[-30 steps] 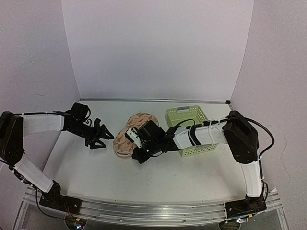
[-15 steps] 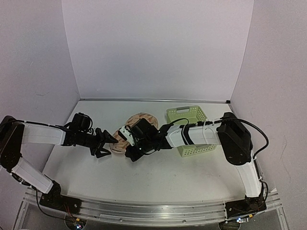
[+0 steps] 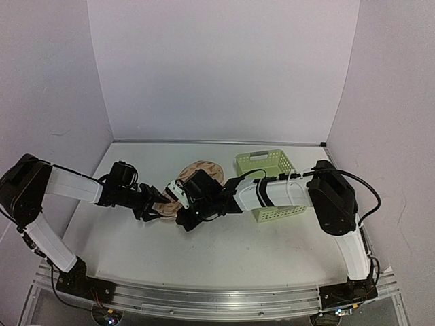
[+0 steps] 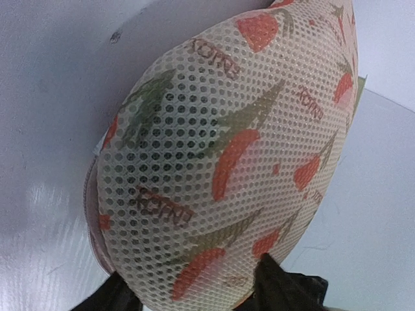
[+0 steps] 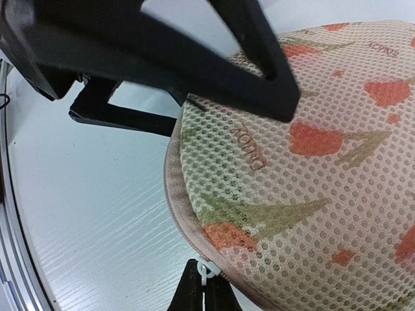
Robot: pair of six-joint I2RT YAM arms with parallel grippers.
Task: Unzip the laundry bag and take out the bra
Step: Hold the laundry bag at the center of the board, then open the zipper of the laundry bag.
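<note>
Right wrist cam is showing the right gripper (image 5: 198, 295) clamped fully shut on the little white zip pull (image 5: 204, 272). The pull is sitting right at the bag's (image 5: 311, 181) rim seam, down by the surface (image 5: 84, 214). That's probably why it's coming in so low and edge-on. The pull is tiny, so the fingertips are pinching it at the seam, ready to drag it along the curve.

The left gripper (image 3: 155, 206) is doing the boring but necessary job. It's standing wide with the near lobe of the bag between its jaws. In its own wrist view both fingers (image 4: 279, 288) are sitting against the mesh, so it's looking like a loose clamp on the bag rather than a hover. Most likely it's bracing the bag so it isn't sliding after the zip once the right arm pulls.

The bag is lying mid-surface between the two grippers, near the green basket (image 3: 272, 166). It's looking zipped, with no gap showing along the seam. The bra isn't showing anywhere outside. The left wrist view is catching something dark behind the mesh holes, which is likely the bra tucked inside. So the unzipping is barely getting going, and the removing part isn't happening yet.
</note>
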